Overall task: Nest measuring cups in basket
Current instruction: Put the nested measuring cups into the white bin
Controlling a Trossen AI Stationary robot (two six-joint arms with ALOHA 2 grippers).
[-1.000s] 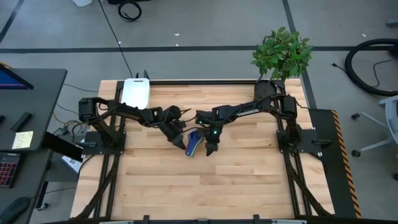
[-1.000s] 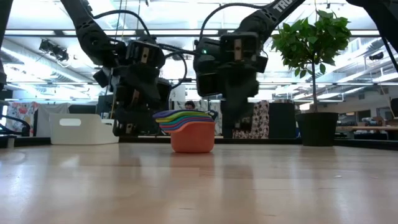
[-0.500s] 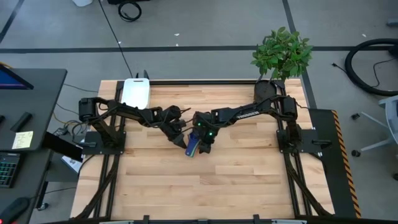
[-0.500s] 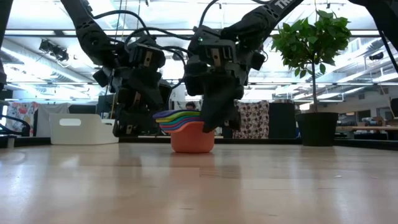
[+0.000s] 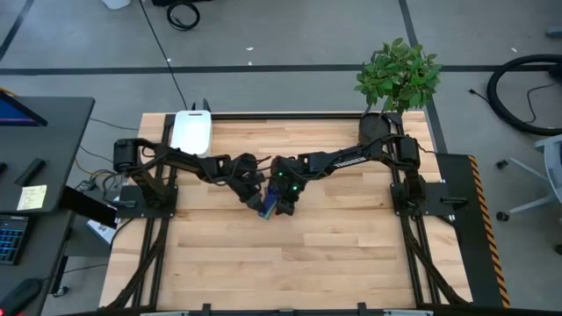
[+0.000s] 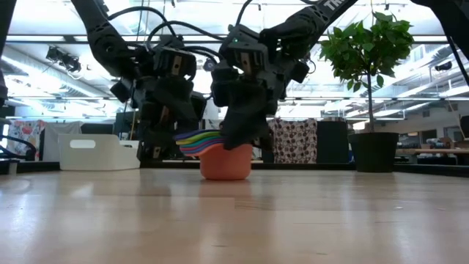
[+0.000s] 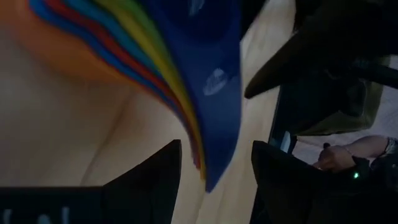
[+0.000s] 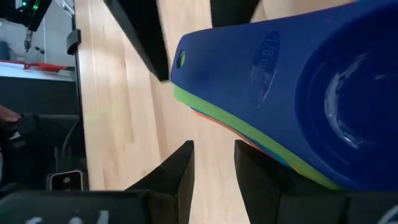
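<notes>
At the left gripper (image 7: 214,152): about half open, straddling the tip of the stacked handles, with no visible pinch on them. At the right gripper (image 8: 214,155): parted a little, bare wood showing in the gap, nothing clamped between, pressed close against the stack from 3 o'clock. Both down low near the table's centre, the left one closing in from 9 o'clock.

Between them, the measuring cups (image 6: 218,149): nested into one pile, with the orange cup (image 6: 226,164) at the bottom resting on the table (image 5: 334,254) and the dark blue cup (image 8: 298,87) on top, handles fanned together toward 9 o'clock in the low view. Cannot count all seven.

Out at 11 o'clock, well apart from the pile, the basket (image 5: 191,132); cannot see inside it from here. At 1 o'clock, a plant pot (image 5: 378,125).

Judged from this: nesting seemingly done, transfer not. Left to do: grip the pile, carry it to the basket, set it inside.
</notes>
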